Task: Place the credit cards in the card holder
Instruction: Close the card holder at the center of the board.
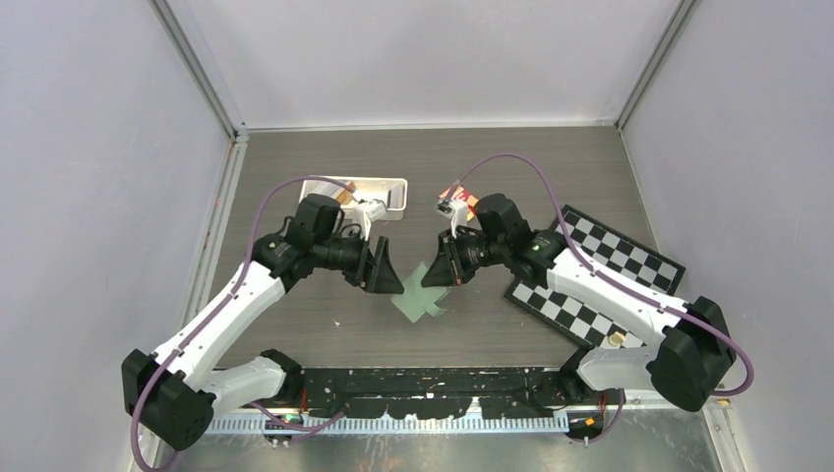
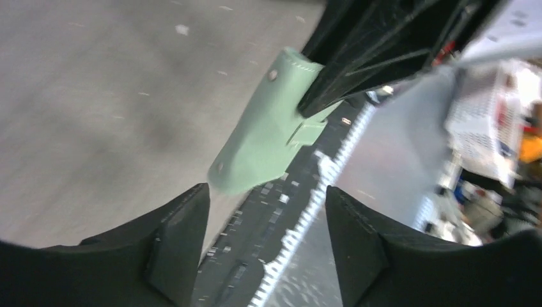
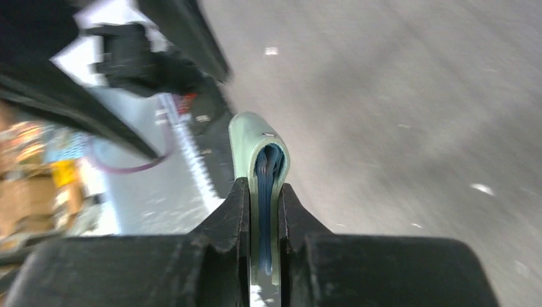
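The sage-green card holder (image 1: 419,296) hangs folded well above the table's middle, its edge pinched in my right gripper (image 1: 443,268). The right wrist view shows the card holder (image 3: 258,142) edge-on, blue-grey pockets inside, with my right gripper (image 3: 263,185) shut on both flaps. My left gripper (image 1: 385,266) faces it from the left, open and holding nothing. In the left wrist view the card holder (image 2: 265,131) sits just beyond my left gripper (image 2: 267,190), with the right gripper's black fingers (image 2: 358,57) clamped on its far end. A gold-tan flat piece (image 1: 343,196), perhaps one of the credit cards, lies in the tray behind the left arm.
A white tray (image 1: 394,185) stands at the back left, partly covered by the left arm. An orange-and-red packet (image 1: 459,201) lies behind the right wrist. A black-and-white checkerboard (image 1: 590,275) lies under the right arm. Grey walls close in the table on three sides.
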You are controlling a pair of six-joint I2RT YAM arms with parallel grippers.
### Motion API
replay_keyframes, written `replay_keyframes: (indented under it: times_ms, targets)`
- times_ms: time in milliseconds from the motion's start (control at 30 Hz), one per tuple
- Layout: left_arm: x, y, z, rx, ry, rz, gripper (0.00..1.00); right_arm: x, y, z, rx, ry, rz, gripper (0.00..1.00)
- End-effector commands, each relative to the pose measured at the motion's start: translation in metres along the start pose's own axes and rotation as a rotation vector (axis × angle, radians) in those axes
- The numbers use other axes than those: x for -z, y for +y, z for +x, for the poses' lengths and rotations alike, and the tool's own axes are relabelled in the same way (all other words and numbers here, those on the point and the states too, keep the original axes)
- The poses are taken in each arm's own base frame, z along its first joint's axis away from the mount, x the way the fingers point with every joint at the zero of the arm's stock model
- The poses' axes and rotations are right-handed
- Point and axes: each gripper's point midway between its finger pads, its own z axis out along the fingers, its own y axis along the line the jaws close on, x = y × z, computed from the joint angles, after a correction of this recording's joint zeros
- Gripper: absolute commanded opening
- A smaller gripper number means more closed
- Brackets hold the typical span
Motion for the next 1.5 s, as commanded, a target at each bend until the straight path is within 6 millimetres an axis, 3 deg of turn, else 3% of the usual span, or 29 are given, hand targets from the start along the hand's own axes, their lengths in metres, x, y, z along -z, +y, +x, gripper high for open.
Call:
replay_keyframes:
  times_ms: [0, 100, 233, 433, 567, 633, 667, 733, 800, 933, 1067, 1167, 1267, 1467]
  targets:
    - [0.018, 0.053, -0.024, 0.030, -0.098, -0.341, 0.71, 0.025, -0.073, -0.015, 0.201, -0.047, 0.540, 0.00]
    - [0.029, 0.076, -0.030, 0.114, -0.163, -0.429, 0.75, 0.043, -0.099, -0.028, 0.325, -0.066, 0.809, 0.01]
    - [0.032, 0.088, -0.031, 0.185, -0.216, -0.441, 0.76, 0.052, -0.108, -0.046, 0.498, -0.083, 1.034, 0.00]
    - [0.034, 0.103, -0.023, 0.249, -0.236, -0.481, 0.77, 0.024, -0.114, -0.041, 0.791, 0.044, 1.262, 0.01]
    - [0.032, 0.115, -0.015, 0.295, -0.254, -0.505, 0.77, -0.007, -0.114, -0.024, 0.899, 0.124, 1.274, 0.01]
    - [0.032, 0.120, -0.012, 0.322, -0.264, -0.516, 0.77, -0.021, -0.107, -0.016, 0.894, 0.138, 1.222, 0.17]
    - [0.031, 0.122, -0.011, 0.329, -0.268, -0.522, 0.77, -0.028, -0.102, -0.011, 0.887, 0.146, 1.186, 0.30]
    - [0.032, 0.128, -0.007, 0.345, -0.275, -0.547, 0.77, -0.036, -0.088, -0.003, 0.852, 0.135, 1.099, 0.54]
    - [0.032, 0.135, -0.003, 0.356, -0.280, -0.573, 0.77, -0.036, -0.075, 0.002, 0.793, 0.114, 1.026, 0.64]
    - [0.026, 0.143, 0.005, 0.383, -0.278, -0.579, 0.77, -0.028, -0.051, 0.012, 0.660, 0.067, 0.888, 0.67]
    - [0.016, 0.148, 0.010, 0.380, -0.261, -0.562, 0.74, -0.010, -0.039, 0.022, 0.503, -0.009, 0.836, 0.68]
    - [0.003, 0.142, 0.006, 0.342, -0.259, -0.520, 0.74, 0.006, -0.047, 0.024, 0.273, -0.108, 0.856, 0.74]
    - [-0.017, 0.133, 0.001, 0.282, -0.235, -0.469, 0.74, 0.021, -0.077, 0.030, -0.035, -0.151, 0.859, 0.73]
    - [-0.057, 0.128, -0.014, 0.191, -0.189, -0.395, 0.73, 0.008, -0.100, 0.042, -0.423, -0.220, 0.735, 0.71]
